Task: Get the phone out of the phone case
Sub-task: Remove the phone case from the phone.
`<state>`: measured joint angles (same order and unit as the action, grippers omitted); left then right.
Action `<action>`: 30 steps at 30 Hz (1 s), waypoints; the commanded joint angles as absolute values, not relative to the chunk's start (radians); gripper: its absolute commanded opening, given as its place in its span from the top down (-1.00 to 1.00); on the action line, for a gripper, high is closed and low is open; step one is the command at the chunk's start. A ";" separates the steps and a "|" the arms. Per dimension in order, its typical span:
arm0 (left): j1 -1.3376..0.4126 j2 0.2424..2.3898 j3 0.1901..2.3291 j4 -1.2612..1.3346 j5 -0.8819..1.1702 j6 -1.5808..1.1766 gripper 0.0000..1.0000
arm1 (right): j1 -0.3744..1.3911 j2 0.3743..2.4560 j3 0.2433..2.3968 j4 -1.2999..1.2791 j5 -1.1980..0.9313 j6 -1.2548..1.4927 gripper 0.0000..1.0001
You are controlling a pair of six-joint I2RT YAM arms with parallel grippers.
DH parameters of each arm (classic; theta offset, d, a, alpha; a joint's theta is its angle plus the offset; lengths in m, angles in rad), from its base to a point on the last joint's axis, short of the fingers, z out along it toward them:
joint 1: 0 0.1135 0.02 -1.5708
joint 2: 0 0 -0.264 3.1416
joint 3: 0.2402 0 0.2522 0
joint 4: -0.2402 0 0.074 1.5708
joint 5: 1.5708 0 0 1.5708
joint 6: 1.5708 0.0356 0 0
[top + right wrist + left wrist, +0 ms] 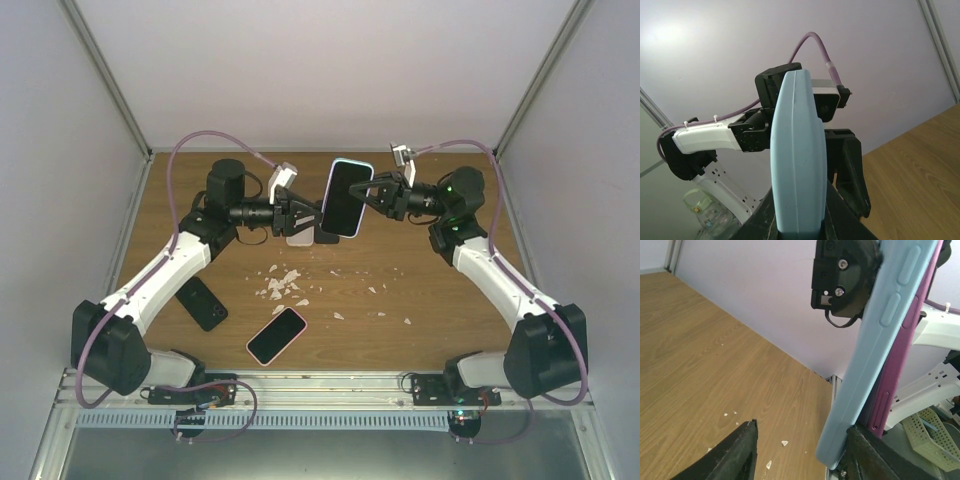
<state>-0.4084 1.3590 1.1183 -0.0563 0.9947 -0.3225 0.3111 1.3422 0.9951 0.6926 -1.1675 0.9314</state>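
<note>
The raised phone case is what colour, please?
Light blue; the phone case shows best in the right wrist view.

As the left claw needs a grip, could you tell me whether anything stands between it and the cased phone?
Nothing visible does: the phone case sits beside one finger of the open left claw, held by the right claw.

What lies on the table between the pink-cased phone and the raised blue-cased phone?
Scattered white scraps on the wooden table, shown in the top view, between the pink-cased phone and the blue-cased phone.
</note>
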 commanded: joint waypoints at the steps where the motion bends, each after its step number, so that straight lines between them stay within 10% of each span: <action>1: -0.411 1.393 1.193 0.060 0.829 -0.306 -0.06 | 0.440 1.304 0.979 0.610 -1.393 0.912 0.99; 30: -0.460 1.407 1.245 0.090 0.961 -0.264 -0.25 | 0.548 1.335 0.941 0.494 -1.448 0.822 0.99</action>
<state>-0.3985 1.3731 1.1339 -0.1318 1.0992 -0.2325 0.3717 1.3140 0.9886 0.5114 -1.2156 0.7811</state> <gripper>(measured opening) 0.623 0.126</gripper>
